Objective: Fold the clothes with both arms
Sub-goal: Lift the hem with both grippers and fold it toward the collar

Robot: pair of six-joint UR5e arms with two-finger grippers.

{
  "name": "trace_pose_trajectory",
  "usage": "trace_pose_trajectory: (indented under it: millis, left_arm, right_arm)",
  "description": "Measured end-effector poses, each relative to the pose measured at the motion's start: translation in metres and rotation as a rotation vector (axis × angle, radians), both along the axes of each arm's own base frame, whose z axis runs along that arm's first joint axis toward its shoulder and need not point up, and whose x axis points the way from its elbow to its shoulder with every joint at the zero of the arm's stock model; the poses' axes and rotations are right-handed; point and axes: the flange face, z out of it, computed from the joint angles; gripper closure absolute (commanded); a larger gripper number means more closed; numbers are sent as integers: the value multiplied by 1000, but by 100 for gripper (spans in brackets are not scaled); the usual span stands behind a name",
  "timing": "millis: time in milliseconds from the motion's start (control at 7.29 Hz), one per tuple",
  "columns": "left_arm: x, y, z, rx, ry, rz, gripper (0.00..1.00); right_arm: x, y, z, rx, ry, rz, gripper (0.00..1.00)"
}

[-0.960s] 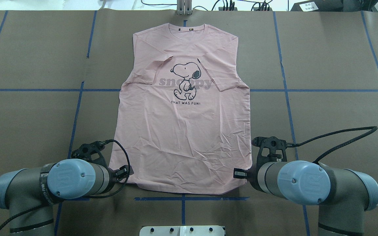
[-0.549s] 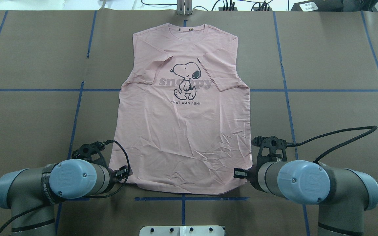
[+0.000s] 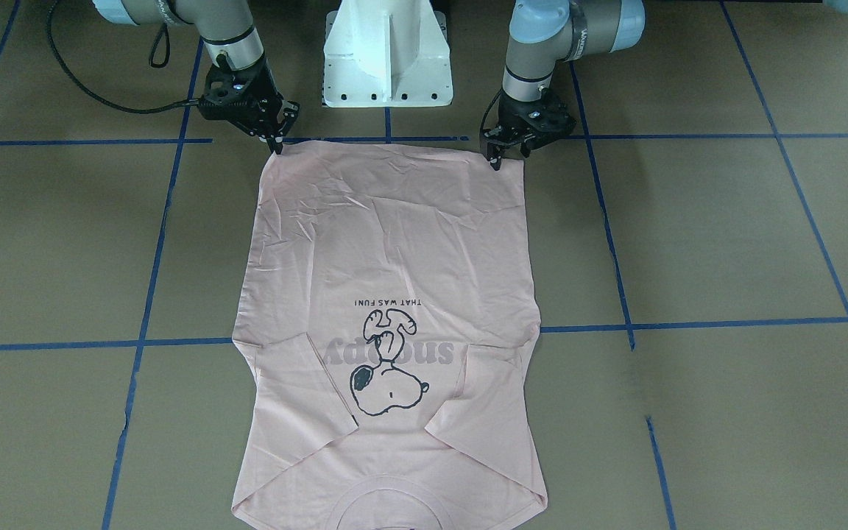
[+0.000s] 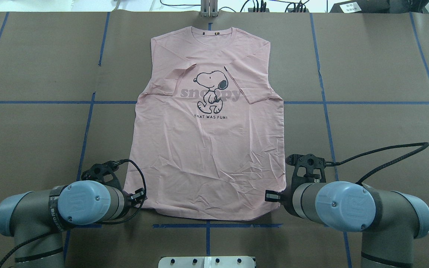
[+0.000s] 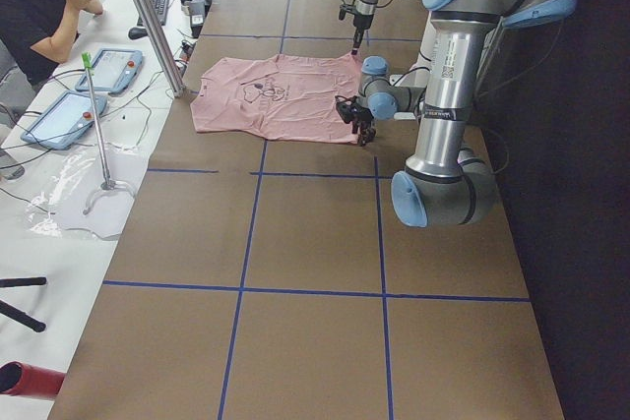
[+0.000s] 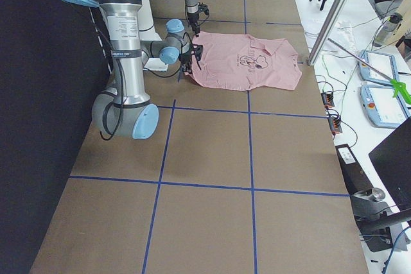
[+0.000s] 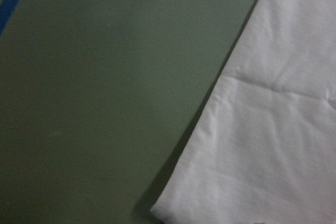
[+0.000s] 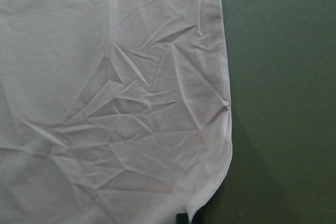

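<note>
The pale pink T-shirt [image 4: 209,149] lies flat with the print up, both sleeves folded inward, collar at the far edge and hem toward me. It also shows in the front view [image 3: 387,294]. My left gripper [image 3: 503,156] is tilted down at the hem's left corner [image 7: 173,205], and its fingers are wide apart. My right gripper [image 3: 276,144] has its tips together on the hem's right corner [image 8: 202,200], where the cloth puckers toward a dark fingertip [image 8: 181,217]. In the overhead view the wrists cover most of the left gripper [image 4: 139,194] and right gripper [image 4: 271,195].
The table is covered in brown paper [image 4: 367,74] marked with blue tape lines [image 4: 207,225]. The white pedestal base [image 3: 387,55] stands between the arms. A black cable [image 4: 385,152] loops off the right wrist. A seated person [image 5: 39,7] and tablets [image 5: 108,71] are beyond the far edge.
My left arm has shifted a little and its fingertip has drawn back slightly at the hem corner. The right arm and the shirt have not moved.
</note>
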Motion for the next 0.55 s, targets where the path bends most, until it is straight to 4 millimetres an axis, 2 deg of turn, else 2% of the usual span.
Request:
trace_pose_trajectory:
  millis: [549]
  left_arm:
    - [-3, -1, -3, 14, 5, -7, 100]
  right_arm:
    - [0, -1, -5, 1, -11, 1, 100]
